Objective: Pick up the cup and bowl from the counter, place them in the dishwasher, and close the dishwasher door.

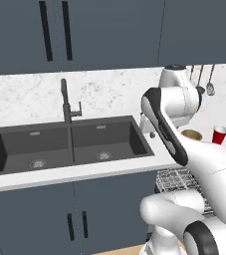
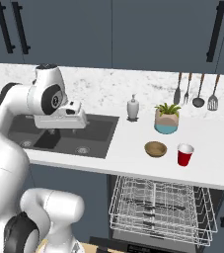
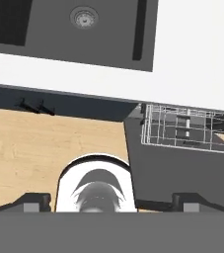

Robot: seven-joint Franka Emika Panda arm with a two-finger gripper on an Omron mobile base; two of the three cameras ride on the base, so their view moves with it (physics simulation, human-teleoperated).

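Nothing is loaded yet, we judge: the red cup point(image 2: 185, 154) and the bowl point(image 2: 155, 148) sit near the tabletop's point(image 2: 133, 143) front edge, above the open dishwasher point(image 2: 163, 207). Our claw point(image 2: 61, 131) hangs spread and empty in front of the counter.

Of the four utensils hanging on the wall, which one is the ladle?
The ladle is third from the left, with a dark round bowl; its neighbours end in tines or a slotted head.
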